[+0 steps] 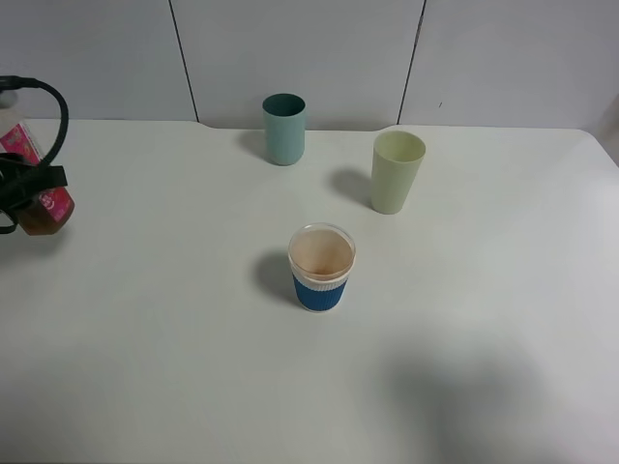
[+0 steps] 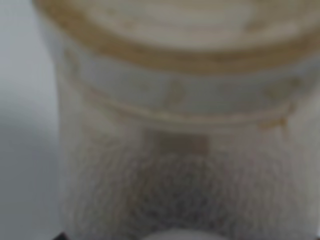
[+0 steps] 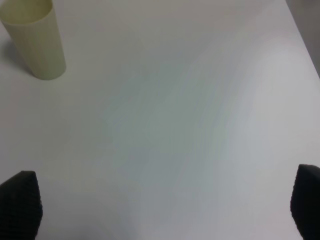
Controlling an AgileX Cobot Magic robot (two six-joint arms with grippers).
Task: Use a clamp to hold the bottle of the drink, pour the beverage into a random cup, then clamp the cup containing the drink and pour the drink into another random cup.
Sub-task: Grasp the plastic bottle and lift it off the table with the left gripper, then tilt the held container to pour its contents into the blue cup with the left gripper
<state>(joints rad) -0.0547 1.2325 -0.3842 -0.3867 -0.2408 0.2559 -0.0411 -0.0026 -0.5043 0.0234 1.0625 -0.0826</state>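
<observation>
At the far left edge of the exterior high view, my left gripper (image 1: 23,184) is shut on the bottle of the drink (image 1: 46,207). The bottle shows a pink label and brown beverage (image 1: 41,218) in its lower end. In the left wrist view the bottle (image 2: 175,125) fills the picture as a blur. The blue-sleeved cup (image 1: 321,267) stands upright mid-table, with a faint brownish tint inside. The tall pale yellow-green cup (image 1: 397,172) (image 3: 35,39) stands behind it to the right. My right gripper (image 3: 165,205) is open over bare table and holds nothing; it does not show in the exterior high view.
A dark teal cup (image 1: 284,129) stands upright near the back edge of the white table (image 1: 174,319), left of the pale green cup. A black cable (image 1: 56,106) loops above the left gripper. The wall panels rise just behind the table.
</observation>
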